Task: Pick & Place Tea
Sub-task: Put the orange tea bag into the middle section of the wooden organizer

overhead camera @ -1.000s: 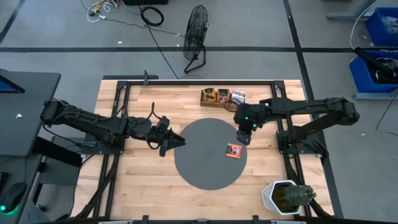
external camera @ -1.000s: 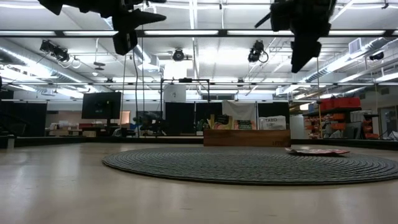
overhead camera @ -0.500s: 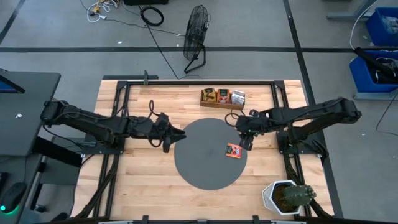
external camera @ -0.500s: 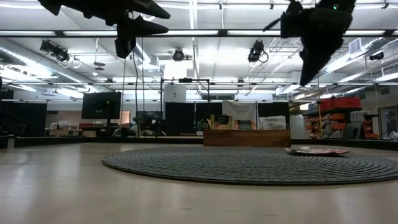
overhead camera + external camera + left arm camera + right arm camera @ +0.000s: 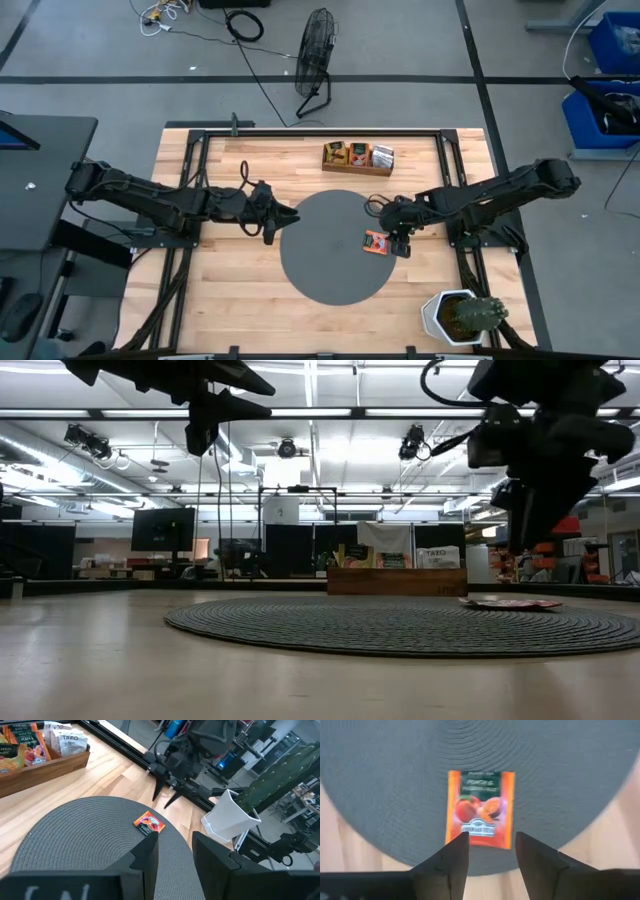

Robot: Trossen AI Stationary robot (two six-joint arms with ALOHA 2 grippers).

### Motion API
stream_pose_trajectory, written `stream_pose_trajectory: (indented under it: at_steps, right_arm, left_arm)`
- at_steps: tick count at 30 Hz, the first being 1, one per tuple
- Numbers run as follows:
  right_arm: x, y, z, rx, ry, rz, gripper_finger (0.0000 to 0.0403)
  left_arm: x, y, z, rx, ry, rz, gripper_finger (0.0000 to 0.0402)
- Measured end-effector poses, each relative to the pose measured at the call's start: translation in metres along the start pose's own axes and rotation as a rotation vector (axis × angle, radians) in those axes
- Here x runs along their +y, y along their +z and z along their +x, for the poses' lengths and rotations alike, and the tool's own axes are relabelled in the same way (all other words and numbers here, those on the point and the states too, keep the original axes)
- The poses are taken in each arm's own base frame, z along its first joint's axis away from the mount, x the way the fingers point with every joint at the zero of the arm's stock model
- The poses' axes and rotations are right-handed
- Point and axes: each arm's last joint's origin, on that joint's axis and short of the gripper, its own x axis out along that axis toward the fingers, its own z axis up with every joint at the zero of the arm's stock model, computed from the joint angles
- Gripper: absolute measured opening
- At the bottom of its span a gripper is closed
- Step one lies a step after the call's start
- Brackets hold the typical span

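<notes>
1. I see one orange tea sachet [image 5: 376, 242] lying flat on the round grey mat [image 5: 320, 250], near the mat's edge on the right arm's side.
2. My right gripper [image 5: 401, 245] hangs just above the table at that same edge of the mat, right beside the sachet.
3. In the right wrist view the sachet [image 5: 480, 809] sits square ahead of the two dark fingers [image 5: 451, 857], with its fruit picture and dark print facing up.
4. The right jaws stand apart with clear mat between them. They hold nothing, and the sachet is not touched.
5. In the low view the right gripper [image 5: 530, 530] hangs over the far right side of the mat, and the sachet [image 5: 510, 603] shows as a thin flat strip below it.
6. My left gripper [image 5: 270, 225] waits at the opposite edge of the mat, raised off the table.
7. The left wrist view shows its fingers [image 5: 145, 857] parted with a gap between them and nothing in it.
8. The wooden tray [image 5: 357, 158] stands beyond the mat at the far side of the table, well apart from the lone sachet. More sachets stand upright in its compartments [image 5: 67, 742].
9. A white pot with a cactus [image 5: 462, 316] sits at the near right corner of the table [image 5: 230, 290], clear of both arms.
</notes>
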Motion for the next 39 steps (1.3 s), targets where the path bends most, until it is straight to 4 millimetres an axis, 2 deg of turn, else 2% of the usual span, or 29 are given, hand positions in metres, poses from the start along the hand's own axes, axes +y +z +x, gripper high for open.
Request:
stream_pose_trajectory:
  at_steps: [8,13,18,23,28,36,39]
  right_arm:
    - [0.015,-0.001,0.023,0.013,0.033,-0.123,0.0171]
    - [0.016,-0.003,0.042,0.056,-0.055,-0.138,0.0198]
    - [0.016,-0.003,0.055,0.085,-0.072,-0.139,0.0229]
    - [0.017,-0.001,0.061,0.072,-0.068,-0.136,0.0233]
    - [0.018,0.0,0.061,0.068,-0.065,-0.138,0.0182]
    - [0.017,-0.001,0.059,0.097,-0.081,-0.135,0.0025]
    - [0.018,0.003,0.054,0.134,-0.121,-0.149,0.0012]
  left_arm:
    - [0.001,-0.001,0.0,0.007,0.006,0.002,0.0122]
    - [0.001,-0.001,0.0,0.009,0.008,0.003,0.0122]
    - [0.001,-0.001,0.0,0.009,0.008,0.0,0.0122]
    - [0.001,-0.001,0.0,0.014,0.011,-0.021,0.0122]
    - [0.002,-0.002,0.0,0.021,0.017,-0.021,0.0122]
    - [0.002,-0.002,0.0,0.022,0.018,-0.02,0.0122]
    - [0.002,-0.002,0.0,0.022,0.018,-0.032,0.0122]
